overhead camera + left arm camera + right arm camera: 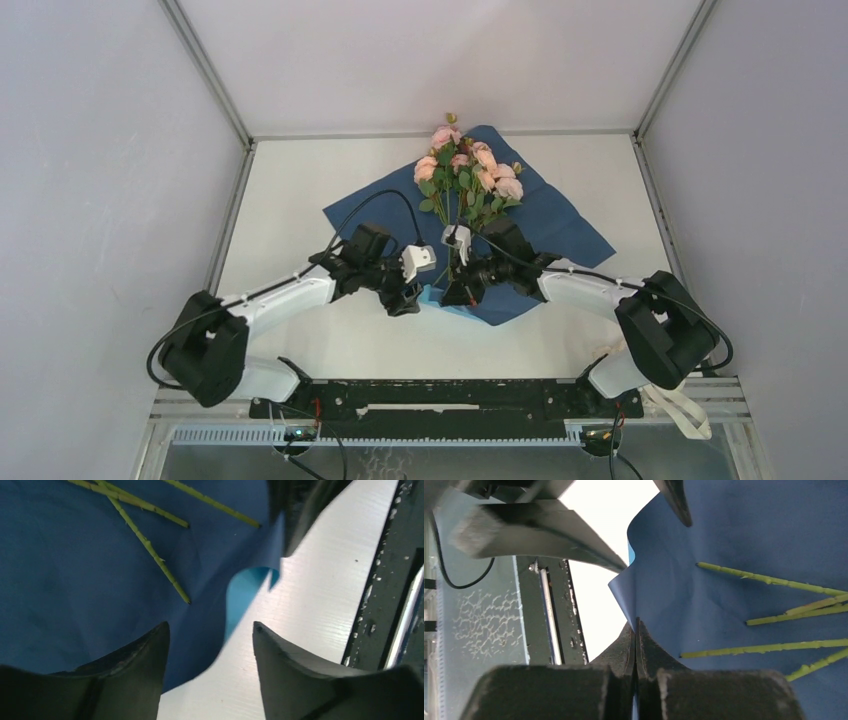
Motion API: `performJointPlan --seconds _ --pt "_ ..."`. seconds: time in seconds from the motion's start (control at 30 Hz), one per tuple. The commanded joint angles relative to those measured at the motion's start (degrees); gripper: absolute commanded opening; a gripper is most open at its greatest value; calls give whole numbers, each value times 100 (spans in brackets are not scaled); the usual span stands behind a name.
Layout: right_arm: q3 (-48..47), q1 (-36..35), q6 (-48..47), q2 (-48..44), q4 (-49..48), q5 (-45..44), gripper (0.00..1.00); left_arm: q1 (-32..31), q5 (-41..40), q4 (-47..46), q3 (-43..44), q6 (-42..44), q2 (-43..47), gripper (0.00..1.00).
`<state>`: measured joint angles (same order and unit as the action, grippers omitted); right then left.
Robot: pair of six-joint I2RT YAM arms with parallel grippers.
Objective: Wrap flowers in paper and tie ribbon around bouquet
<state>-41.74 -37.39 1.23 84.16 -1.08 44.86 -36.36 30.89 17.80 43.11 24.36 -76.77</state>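
Paper is what I have in hand: one dark blue sheet (570, 225) lies as a diamond on the white table (300, 340), and its nearest corner sits low in the middle of the overhead frame, where my two grippers meet. My right gripper (462, 293) is pinched closed there. In its wrist view the fingertips (636, 622) are pressed together with no gap, and the raised edge of the paper (749, 530) runs straight into them, so I read it as gripping that edge. My left gripper (405, 298) sits just to the left of it with its jaws spread wide and holding nothing. In its own view (210, 630) the curled edge of the paper (75, 580) shows in the gap, with the lighter underside turned up. Beyond the fingers I count five green stems (764, 580) lying loose on the sheet in the right wrist view, and three cut ends (150, 555) in the left. Farthest off, toward the upper middle of the overhead frame, one bunch of flowers (465, 170) rests on the far part of the sheet, with at least seven pink blooms among green leaves.
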Motion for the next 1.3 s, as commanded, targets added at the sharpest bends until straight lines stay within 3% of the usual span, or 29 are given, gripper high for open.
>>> performJointPlan --seconds 0.0,0.03,0.13,0.17,0.23,0.37,0.53,0.73,0.9,1.1,1.27 --pt "-135 47 145 -102 -314 290 6 -90 -93 -269 390 -299 -364 54" --pt "-139 62 178 -145 -294 251 11 -96 44 -211 412 -286 -400 45" --pt "-142 180 424 -282 -239 354 37 -101 233 -185 371 -314 -410 3" --pt "-142 251 544 -365 -190 415 43 -102 236 -157 363 -336 -395 0" --pt "-118 491 866 -588 -1 483 50 -100 228 -56 368 -315 -327 0" --pt "203 1056 1912 -978 82 144 50 -107 192 -6 390 -384 -304 0" --pt "384 1642 2815 -224 520 -909 36 -110 150 267 719 -511 -528 0" --pt "386 1714 2743 740 823 -1664 19 -103 101 438 1008 -481 -710 0" --pt "491 1826 2703 964 977 -1839 17 -92 -351 319 1344 -516 -1122 0" --pt "399 1943 2286 -179 1775 -1979 22 27 -515 452 1840 -577 -1612 0" --pt "394 1919 1852 -1375 1984 -1181 32 110 -408 717 2156 -471 -1869 0"
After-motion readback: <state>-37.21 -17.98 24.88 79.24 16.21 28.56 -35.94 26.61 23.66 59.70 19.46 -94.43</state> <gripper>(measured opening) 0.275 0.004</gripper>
